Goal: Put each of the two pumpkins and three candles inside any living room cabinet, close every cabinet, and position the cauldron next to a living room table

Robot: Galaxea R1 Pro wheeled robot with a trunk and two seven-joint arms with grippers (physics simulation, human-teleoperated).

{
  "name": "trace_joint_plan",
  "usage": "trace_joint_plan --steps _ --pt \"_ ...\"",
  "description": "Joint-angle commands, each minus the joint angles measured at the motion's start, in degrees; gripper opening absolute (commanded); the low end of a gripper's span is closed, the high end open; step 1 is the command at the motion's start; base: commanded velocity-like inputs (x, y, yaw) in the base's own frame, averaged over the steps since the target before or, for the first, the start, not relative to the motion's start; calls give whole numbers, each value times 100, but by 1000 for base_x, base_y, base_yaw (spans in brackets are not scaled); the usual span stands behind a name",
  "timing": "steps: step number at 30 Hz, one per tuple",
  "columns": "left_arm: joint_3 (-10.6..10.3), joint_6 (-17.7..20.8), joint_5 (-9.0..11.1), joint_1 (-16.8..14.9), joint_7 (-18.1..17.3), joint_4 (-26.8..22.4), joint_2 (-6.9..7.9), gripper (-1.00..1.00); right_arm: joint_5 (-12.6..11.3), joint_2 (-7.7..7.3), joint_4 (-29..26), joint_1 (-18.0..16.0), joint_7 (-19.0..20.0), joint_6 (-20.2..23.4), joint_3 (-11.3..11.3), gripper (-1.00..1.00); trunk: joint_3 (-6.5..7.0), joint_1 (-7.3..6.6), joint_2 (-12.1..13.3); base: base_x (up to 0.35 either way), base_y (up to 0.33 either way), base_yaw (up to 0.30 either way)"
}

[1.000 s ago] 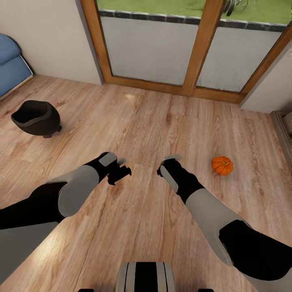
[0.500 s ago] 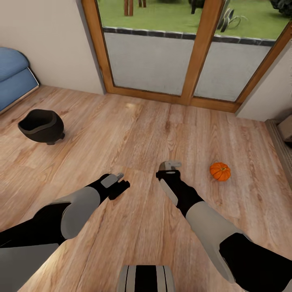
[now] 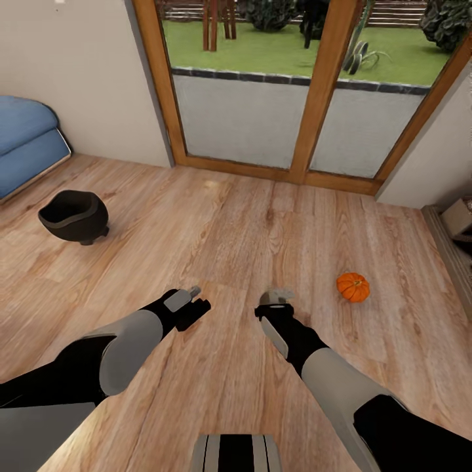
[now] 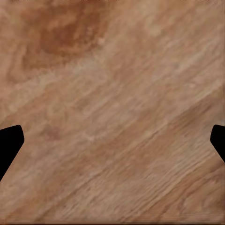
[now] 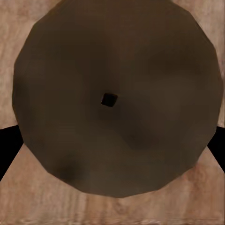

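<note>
My right gripper (image 3: 276, 300) is shut on a short grey candle (image 3: 276, 296) held just above the wood floor; in the right wrist view the candle's round top (image 5: 117, 70) with its small dark wick sits between the two fingertips (image 5: 7, 145). One orange pumpkin (image 3: 353, 287) lies on the floor to the right of that gripper, about a hand's width away. The black cauldron (image 3: 73, 215) stands on the floor at the far left. My left gripper (image 3: 195, 305) hangs open over bare planks, its gap (image 4: 112, 143) holding nothing.
A blue sofa (image 3: 26, 141) juts in at the left edge. Wood-framed glass doors (image 3: 308, 98) close off the far side, with a white wall on either side. A low dark ledge with a pale box (image 3: 459, 219) runs along the right edge.
The whole view has tilted up, showing more of the garden. Both grippers sit slightly nearer my body than before. The candle stays in the right gripper.
</note>
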Motion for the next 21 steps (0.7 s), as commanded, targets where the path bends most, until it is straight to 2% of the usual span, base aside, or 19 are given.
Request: trace_joint_plan --steps 1,7,8,21 --pt "45 23 -21 11 33 -11 -2 100 16 0 52 20 25 22 31 -100 20 -4 0 0 0 0" --pt "45 23 -21 35 30 -9 -3 100 18 0 135 107 455 19 28 -100 153 -19 8 0 0 0" --pt "45 23 -21 57 34 -9 -4 100 12 0 211 119 626 21 14 -100 175 -22 9 0 0 0" --pt "44 12 -25 373 39 -11 -4 100 6 0 596 149 691 18 18 -100 463 -55 27 0 0 0"
